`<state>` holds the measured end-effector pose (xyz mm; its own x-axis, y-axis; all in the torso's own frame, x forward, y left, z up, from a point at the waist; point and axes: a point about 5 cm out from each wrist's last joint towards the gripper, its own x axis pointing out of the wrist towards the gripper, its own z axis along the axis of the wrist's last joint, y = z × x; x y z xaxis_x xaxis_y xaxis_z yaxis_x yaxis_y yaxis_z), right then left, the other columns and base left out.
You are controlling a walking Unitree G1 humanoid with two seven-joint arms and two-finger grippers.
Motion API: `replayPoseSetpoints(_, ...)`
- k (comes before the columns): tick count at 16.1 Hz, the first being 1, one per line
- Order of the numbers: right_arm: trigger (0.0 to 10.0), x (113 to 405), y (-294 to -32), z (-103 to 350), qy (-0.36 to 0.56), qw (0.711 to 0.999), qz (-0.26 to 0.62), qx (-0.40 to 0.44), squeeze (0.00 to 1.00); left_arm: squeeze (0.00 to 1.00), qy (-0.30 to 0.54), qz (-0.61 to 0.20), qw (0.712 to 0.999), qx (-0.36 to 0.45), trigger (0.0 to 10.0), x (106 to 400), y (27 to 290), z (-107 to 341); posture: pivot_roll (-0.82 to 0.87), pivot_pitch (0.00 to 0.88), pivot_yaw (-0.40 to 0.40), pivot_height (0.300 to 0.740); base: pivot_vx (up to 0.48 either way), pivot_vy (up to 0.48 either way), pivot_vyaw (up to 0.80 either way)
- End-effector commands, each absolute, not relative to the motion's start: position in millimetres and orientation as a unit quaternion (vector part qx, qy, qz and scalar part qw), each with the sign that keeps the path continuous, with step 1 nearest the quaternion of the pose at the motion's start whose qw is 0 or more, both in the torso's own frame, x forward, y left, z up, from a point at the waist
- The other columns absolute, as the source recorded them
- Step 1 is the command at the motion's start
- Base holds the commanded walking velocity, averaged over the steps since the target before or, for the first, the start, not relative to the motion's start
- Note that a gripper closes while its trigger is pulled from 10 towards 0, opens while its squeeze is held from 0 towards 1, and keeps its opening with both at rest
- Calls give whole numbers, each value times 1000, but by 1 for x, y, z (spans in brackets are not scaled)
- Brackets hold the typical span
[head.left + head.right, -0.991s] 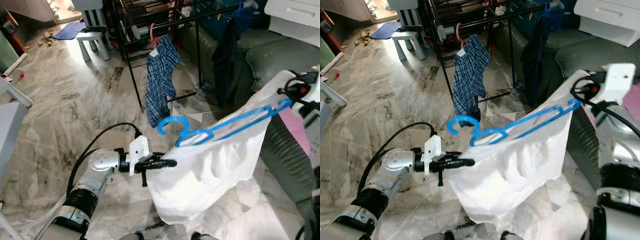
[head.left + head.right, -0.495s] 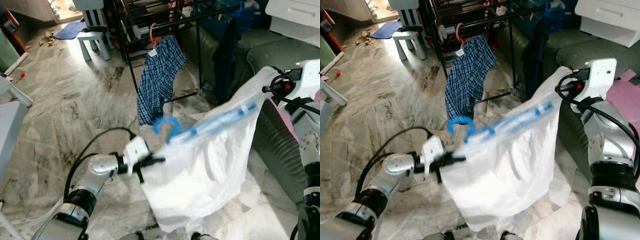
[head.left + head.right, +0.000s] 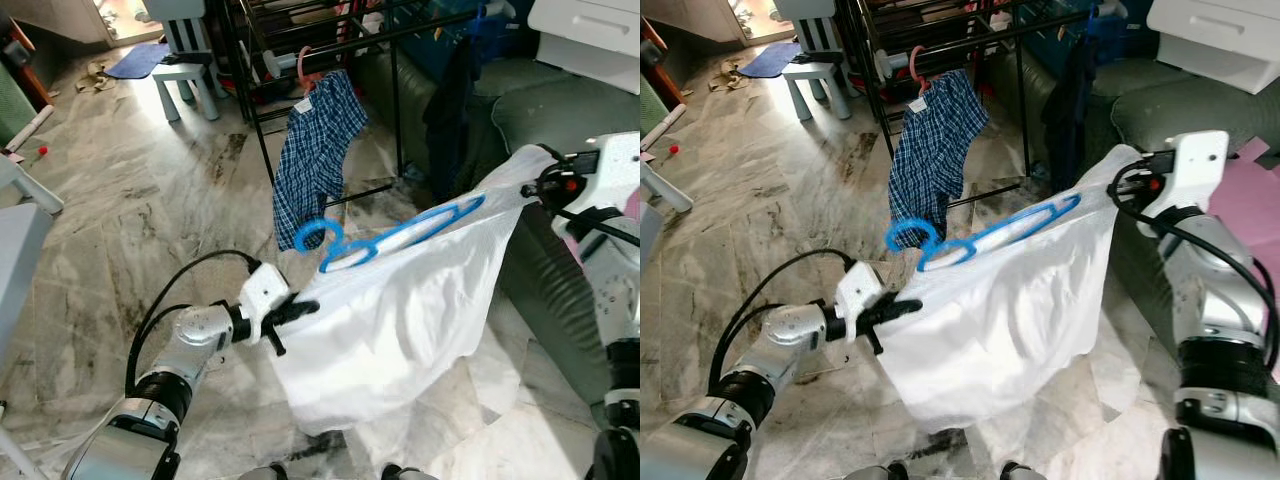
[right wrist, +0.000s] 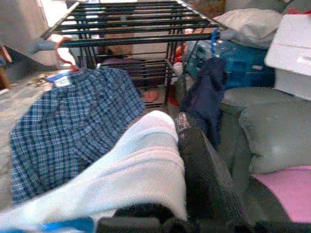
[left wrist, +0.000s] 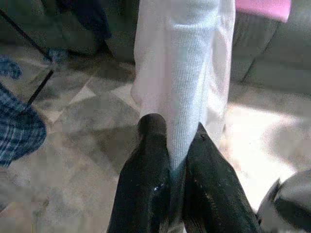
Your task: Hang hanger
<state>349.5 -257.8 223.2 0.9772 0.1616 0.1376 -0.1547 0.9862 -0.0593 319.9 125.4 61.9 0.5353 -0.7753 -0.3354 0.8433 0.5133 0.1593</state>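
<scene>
Blue plastic hanger (image 3: 385, 236) carries a white cloth garment (image 3: 400, 320), stretched between both hands before the black metal drying rack (image 3: 940, 40). Left hand (image 5: 175, 160) pinches the garment's left edge; right hand (image 3: 1130, 185) pinches its upper corner.

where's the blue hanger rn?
Centre of the left eye view: blue hanger inside the white garment stretched between both grippers, hook near the hanging plaid shorts.

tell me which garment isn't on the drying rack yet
The white garment on the blue hanger, stretched between the left gripper and right gripper. The blue plaid shorts and dark garment already hang from the black rack.
</scene>
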Motion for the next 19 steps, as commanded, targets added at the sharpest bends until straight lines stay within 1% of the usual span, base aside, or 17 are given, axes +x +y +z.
replayPoseSetpoints(1, 0, 347, -251, 241, -110, 990, 83, -21, 0, 0, 176, -434, 868, 168, 0, 311, 143, 41, -128, 127, 77, 740, 0, 0, 0)
replayPoseSetpoints(2, 0, 347, -236, 234, -104, 989, 104, -10, 0, 0, 181, -426, 869, 175, 0, 311, 137, 38, -128, 127, 77, 740, 0, 0, 0)
replayPoseSetpoints(3, 0, 347, -227, 229, -99, 988, 114, -3, 0, 0, 183, -418, 872, 177, 0, 312, 134, 37, -128, 127, 77, 740, 0, 0, 0)
replayPoseSetpoints(4, 0, 347, -212, 220, -90, 987, 129, 12, 0, 0, 191, -395, 883, 169, 0, 314, 127, 35, -128, 122, 72, 740, 0, 0, 0)
replayPoseSetpoints(6, 0, 342, -179, 202, -67, 982, 175, 27, 0, 0, 198, -344, 910, 118, 0, 320, 114, 35, -124, 118, 71, 740, 0, 0, 0)
replayPoseSetpoints(7, 0, 338, -167, 194, -54, 978, 200, 18, 0, 0, 196, -325, 919, 105, 0, 323, 111, 37, -123, 117, 71, 740, 0, 0, 0)
replayPoseSetpoints(8, 0, 335, -161, 189, -46, 976, 213, 10, 0, 0, 192, -315, 924, 99, 0, 324, 110, 38, -124, 116, 71, 740, 0, 0, 0)
replayPoseSetpoints(10, 0, 319, -140, 169, -4, 960, 280, -12, 0, 0, 171, -259, 949, 64, 0, 335, 109, 48, -126, 114, 71, 740, 0, 0, 0)
replayPoseSetpoints(13, 0, 298, -130, 143, 56, 938, 340, -34, 0, 0, 148, -209, 966, 41, 0, 348, 113, 65, -126, 113, 73, 740, 0, 0, 0)
replayPoseSetpoints(14, 0, 285, -131, 124, 102, 922, 369, -48, 0, 0, 130, -191, 972, 34, 0, 356, 117, 77, -123, 113, 72, 740, 0, 0, 0)
replayPoseSetpoints(15, 0, 278, -133, 110, 128, 915, 378, -62, 0, 0, 120, -186, 975, 27, 0, 361, 119, 84, -123, 113, 72, 740, 0, 0, 0)
replayPoseSetpoints(18, 0, 268, -140, 86, 174, 907, 371, -94, 0, 0, 97, -185, 978, 19, 0, 369, 121, 100, -121, 113, 72, 740, 0, 0, 0)
replayPoseSetpoints(19, 2431, 268, -142, 84, 178, 907, 368, -101, 0, 0, 96, -188, 977, 20, 0, 370, 121, 101, -121, 113, 72, 740, 0, 0, 0)
